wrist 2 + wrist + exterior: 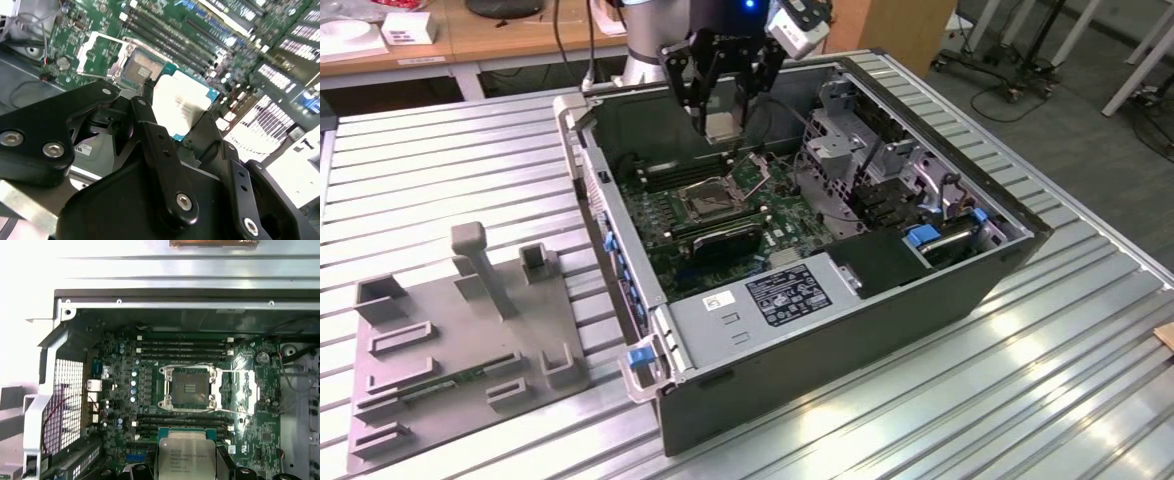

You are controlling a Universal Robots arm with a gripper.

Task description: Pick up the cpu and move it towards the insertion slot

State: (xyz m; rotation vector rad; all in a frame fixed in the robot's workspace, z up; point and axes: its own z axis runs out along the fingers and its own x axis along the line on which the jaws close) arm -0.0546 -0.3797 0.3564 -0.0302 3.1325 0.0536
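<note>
My gripper (718,122) is shut on the cpu (718,124), a small square chip with a silvery top, held above the open computer case. The cpu (181,104) sits between the black fingers (150,135) in the second wrist view, and the cpu (187,456) faces the camera in the first wrist view. Below it on the green motherboard lies the insertion slot (708,197), a square socket with a dark centre and a silver frame. The insertion slot (190,386) has its metal bracket swung open to one side, and the insertion slot (141,66) lies just beyond the chip.
The black computer case (854,340) lies on its side on a slatted metal table (1067,380). Drive cages and cables (881,170) fill its side towards the exterior view's right. A grey plastic tray (454,340) holding a green memory stick (447,384) sits at the exterior view's left.
</note>
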